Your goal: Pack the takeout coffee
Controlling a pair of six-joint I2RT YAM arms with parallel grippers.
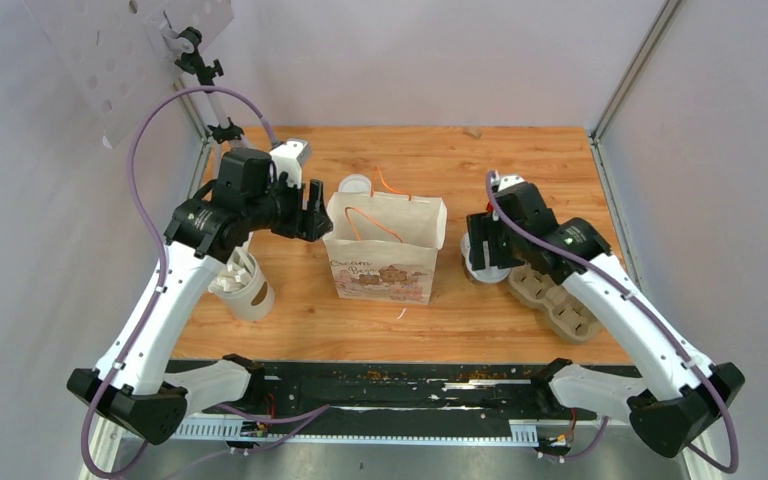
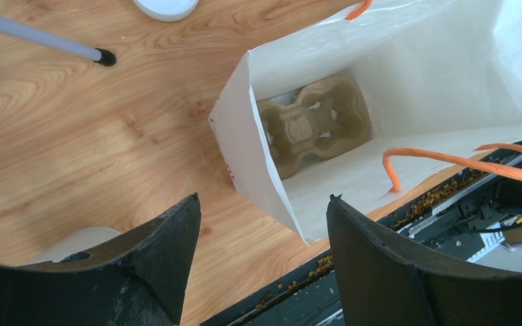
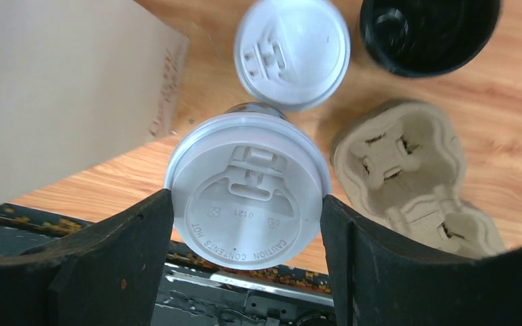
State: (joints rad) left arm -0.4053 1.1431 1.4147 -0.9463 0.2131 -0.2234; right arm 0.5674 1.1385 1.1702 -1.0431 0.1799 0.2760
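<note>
A takeout coffee cup with a white sip lid (image 3: 248, 190) sits between the fingers of my right gripper (image 3: 247, 198), which press on both sides of the lid. The second lidded cup (image 3: 292, 51) stands on the table just beyond it. In the top view my right gripper (image 1: 482, 250) hangs over both cups, right of the white paper bag (image 1: 385, 250). My left gripper (image 2: 264, 198) is open and empty above the bag's left edge (image 2: 245, 136); it also shows in the top view (image 1: 312, 210). A pulp cup carrier (image 2: 312, 125) lies on the bag's floor.
A second pulp carrier (image 1: 555, 295) lies right of the cups, also in the right wrist view (image 3: 414, 176). A black empty cup (image 3: 428, 30) stands behind it. A pale lidless cup (image 1: 245, 285) stands by the left arm. A loose white lid (image 1: 355, 184) lies behind the bag.
</note>
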